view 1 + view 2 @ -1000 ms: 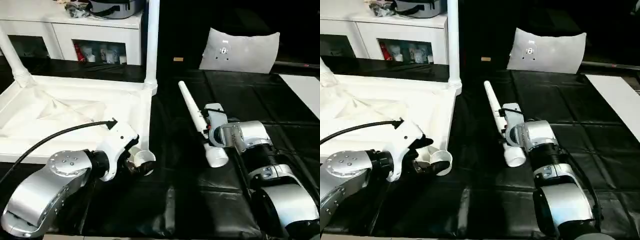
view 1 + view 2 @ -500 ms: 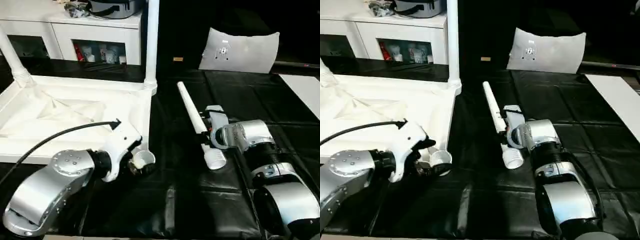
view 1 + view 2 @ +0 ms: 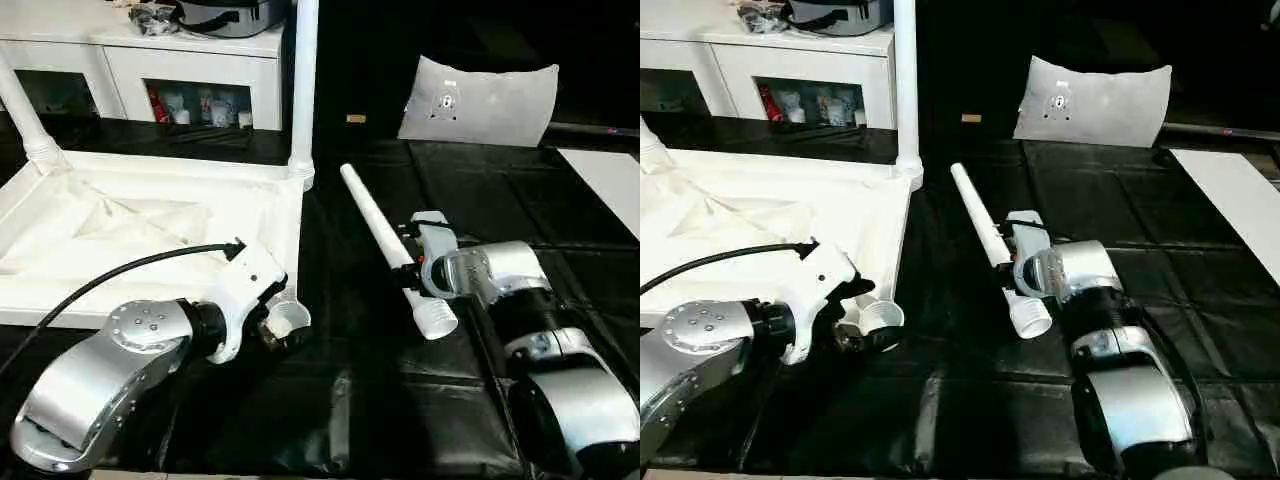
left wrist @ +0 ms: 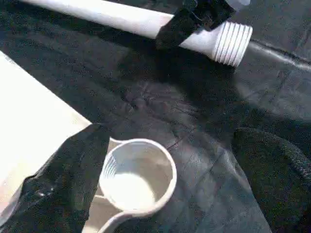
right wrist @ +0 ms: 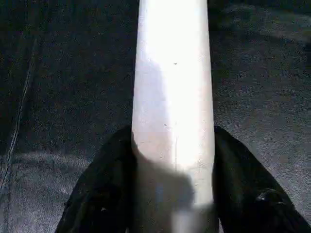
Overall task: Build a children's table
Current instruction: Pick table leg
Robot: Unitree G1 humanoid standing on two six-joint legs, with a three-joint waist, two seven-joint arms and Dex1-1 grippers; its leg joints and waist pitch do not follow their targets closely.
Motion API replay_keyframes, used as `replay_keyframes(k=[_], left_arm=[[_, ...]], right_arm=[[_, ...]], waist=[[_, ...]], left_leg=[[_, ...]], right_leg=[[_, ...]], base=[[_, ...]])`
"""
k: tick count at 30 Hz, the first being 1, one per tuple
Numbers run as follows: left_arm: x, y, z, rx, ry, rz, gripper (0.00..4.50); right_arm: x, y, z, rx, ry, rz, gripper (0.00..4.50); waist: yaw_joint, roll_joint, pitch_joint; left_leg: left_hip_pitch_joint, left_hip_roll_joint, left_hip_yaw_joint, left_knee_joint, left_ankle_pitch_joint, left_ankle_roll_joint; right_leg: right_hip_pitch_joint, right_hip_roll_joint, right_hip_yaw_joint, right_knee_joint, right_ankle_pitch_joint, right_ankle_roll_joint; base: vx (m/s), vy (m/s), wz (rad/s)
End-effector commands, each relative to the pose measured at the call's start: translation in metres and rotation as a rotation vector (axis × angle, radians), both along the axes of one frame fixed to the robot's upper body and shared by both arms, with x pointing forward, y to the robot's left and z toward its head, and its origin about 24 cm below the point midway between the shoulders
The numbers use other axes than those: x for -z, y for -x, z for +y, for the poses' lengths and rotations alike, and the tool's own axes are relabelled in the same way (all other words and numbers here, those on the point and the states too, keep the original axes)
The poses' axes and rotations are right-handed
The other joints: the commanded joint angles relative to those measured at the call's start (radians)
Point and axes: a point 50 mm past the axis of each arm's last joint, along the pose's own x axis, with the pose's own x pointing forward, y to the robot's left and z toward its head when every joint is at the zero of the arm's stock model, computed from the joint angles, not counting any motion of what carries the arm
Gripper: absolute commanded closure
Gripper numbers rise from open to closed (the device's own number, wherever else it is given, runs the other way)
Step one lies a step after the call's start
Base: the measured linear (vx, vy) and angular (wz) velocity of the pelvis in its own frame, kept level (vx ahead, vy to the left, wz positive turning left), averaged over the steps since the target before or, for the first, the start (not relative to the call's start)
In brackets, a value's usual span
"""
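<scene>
right jaws (image 5: 172, 160) clamp leg (image 3: 385, 236)

The leg (image 3: 385, 235) is smooth white plastic with a ribbed thread at its wide end. The table top (image 3: 150, 235) looks the same plastic. The floor covering (image 3: 480, 200) is glossy, wrinkled black sheet.
</scene>
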Motion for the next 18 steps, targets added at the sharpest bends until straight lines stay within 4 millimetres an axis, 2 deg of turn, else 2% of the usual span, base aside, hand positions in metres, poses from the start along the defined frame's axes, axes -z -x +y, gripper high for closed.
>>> replay_keyframes(k=[1,2,3,4,6,7,8,9,10,11,12,13,14,16,17,18], left_arm=[[-0.007,-0.007,-0.001,-0.02,0.033,-0.049,0.0],[-0.01,-0.012,-0.002,-0.04,0.072,-0.067,0.0],[-0.011,-0.013,-0.002,-0.046,0.082,-0.072,0.0],[-0.014,-0.019,-0.003,-0.072,0.121,-0.092,0.0],[-0.018,-0.025,-0.004,-0.105,0.169,-0.106,0.0],[-0.02,-0.028,-0.004,-0.124,0.198,-0.109,0.0],[-0.024,-0.033,-0.004,-0.144,0.236,-0.118,0.0],[-0.028,-0.036,-0.004,-0.158,0.272,-0.126,0.0],[-0.03,-0.038,-0.004,-0.165,0.294,-0.132,0.0],[-0.037,-0.045,-0.006,-0.174,0.376,-0.134,0.0],[-0.039,-0.046,-0.007,-0.177,0.392,-0.132,0.0],[-0.043,-0.052,-0.009,-0.194,0.45,-0.122,0.0],[-0.045,-0.055,-0.009,-0.202,0.473,-0.116,0.0],[-0.049,-0.057,-0.011,-0.208,0.506,-0.113,0.0],[-0.057,-0.062,-0.013,-0.208,0.57,-0.119,0.0],[-0.072,-0.069,-0.017,-0.209,0.678,-0.131,0.0]], right_arm=[[-0.008,-0.003,-0.006,0.033,-0.041,-0.084,2.64],[-0.015,-0.004,-0.007,0.041,-0.091,-0.151,2.64],[-0.017,-0.004,-0.007,0.044,-0.108,-0.17,2.64],[-0.025,-0.005,-0.007,0.049,-0.186,-0.253,2.64],[-0.036,-0.005,-0.007,0.066,-0.267,-0.344,2.64],[-0.041,-0.005,-0.008,0.074,-0.307,-0.395,2.64],[-0.048,-0.003,-0.008,0.083,-0.39,-0.437,2.64],[-0.055,0.0,-0.007,0.082,-0.474,-0.475,2.64],[-0.059,0.002,-0.007,0.078,-0.526,-0.496,2.64],[-0.069,0.01,-0.003,0.025,-0.674,-0.543,2.64],[-0.07,0.012,-0.003,0.015,-0.698,-0.551,2.64],[-0.077,0.018,-0.001,-0.023,-0.777,-0.589,2.64],[-0.079,0.021,0.0,-0.038,-0.805,-0.606,2.64],[-0.082,0.024,0.0,-0.055,-0.843,-0.62,2.64],[-0.087,0.03,0.002,-0.096,-0.908,-0.643,2.64],[-0.094,0.039,0.005,-0.16,-0.99,-0.668,2.64]], waist=[[0.002,0.013,-0.054],[0.001,0.011,-0.056],[0.002,0.014,-0.055],[0.003,0.013,-0.057],[0.003,0.01,-0.058],[0.006,0.019,-0.06],[0.003,0.02,-0.061],[0.005,0.026,-0.06],[0.006,0.027,-0.061],[0.005,0.024,-0.06],[0.007,0.023,-0.06],[0.008,0.03,-0.061],[0.012,0.028,-0.061],[0.013,0.026,-0.059],[0.018,0.033,-0.058],[0.018,0.029,-0.058]], left_leg=[[0.012,0.024,0.006,-0.068,-0.15,-0.069],[0.011,0.024,0.004,-0.068,-0.145,-0.068],[0.011,0.023,0.006,-0.068,-0.144,-0.065],[0.008,0.022,0.004,-0.069,-0.126,-0.059],[0.009,0.024,0.005,-0.067,-0.126,-0.051],[0.01,0.023,0.005,-0.067,-0.117,-0.046],[0.011,0.024,0.003,-0.067,-0.116,-0.042],[0.011,0.022,0.003,-0.068,-0.118,-0.04],[0.012,0.023,0.001,-0.068,-0.119,-0.031],[0.011,0.02,0.004,-0.066,-0.113,-0.018],[0.01,0.02,0.004,-0.067,-0.11,-0.009],[0.01,0.021,0.003,-0.067,-0.102,0.0],[0.011,0.023,0.002,-0.067,-0.102,0.006],[0.007,0.023,-0.001,-0.069,-0.094,0.006],[0.01,0.02,0.003,-0.066,-0.102,0.002],[0.01,0.024,0.001,-0.068,-0.106,0.002]], right_leg=[[0.039,-0.06,0.043,-0.081,-0.08,-0.178],[0.042,-0.059,0.041,-0.077,-0.073,-0.181],[0.041,-0.059,0.043,-0.079,-0.067,-0.178],[0.047,-0.057,0.042,-0.077,-0.038,-0.178],[0.046,-0.06,0.044,-0.077,-0.025,-0.178],[0.046,-0.06,0.044,-0.077,-0.003,-0.182],[0.046,-0.058,0.042,-0.076,0.014,-0.189],[0.047,-0.057,0.043,-0.075,0.02,-0.191],[0.049,-0.058,0.042,-0.074,0.033,-0.196],[0.051,-0.056,0.044,-0.076,0.048,-0.199],[0.053,-0.057,0.045,-0.078,0.056,-0.201],[0.053,-0.056,0.042,-0.078,0.07,-0.209],[0.053,-0.059,0.042,-0.078,0.07,-0.217],[0.054,-0.061,0.04,-0.079,0.042,-0.224],[0.052,-0.061,0.042,-0.082,0.019,-0.224],[0.054,-0.062,0.042,-0.084,0.009,-0.223]], base=[[0.0,0.0,0.0],[0.0,0.0,0.0],[0.0,0.0,0.0],[0.0,0.0,0.0],[0.0,0.0,0.0],[0.0,0.0,0.0],[0.0,0.0,0.0],[0.0,0.0,0.0],[0.0,0.0,0.0],[0.0,0.0,0.0],[0.0,0.0,0.0],[0.0,0.0,0.0],[0.0,0.0,0.0],[0.0,0.0,0.0],[0.0,0.0,0.0],[0.0,0.0,0.0]])
